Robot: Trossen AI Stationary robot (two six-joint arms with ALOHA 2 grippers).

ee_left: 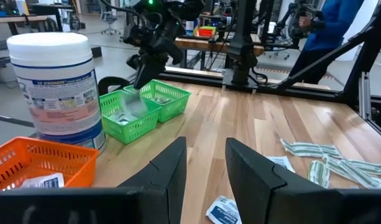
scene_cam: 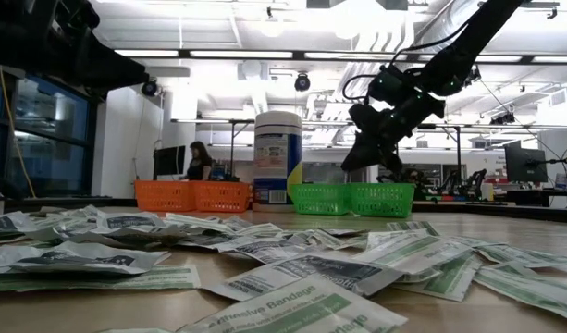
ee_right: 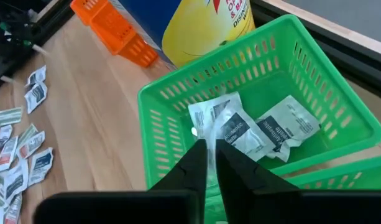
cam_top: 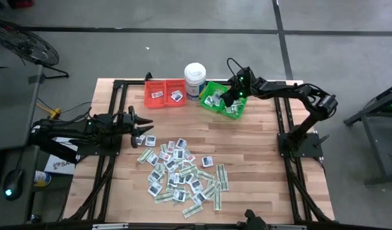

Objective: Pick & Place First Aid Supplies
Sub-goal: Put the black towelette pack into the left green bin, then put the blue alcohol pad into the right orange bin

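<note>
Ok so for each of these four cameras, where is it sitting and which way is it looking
High: overhead, straight down on the table; both arms show, packet pile in the middle.
Low: at tabletop level, across the packets to the bins; the right gripper hangs above the green bin.
Left wrist: past the left gripper toward the white tub.
Right wrist: the right gripper's dark fingers, down into that bin.
All four share the green bin.
</note>
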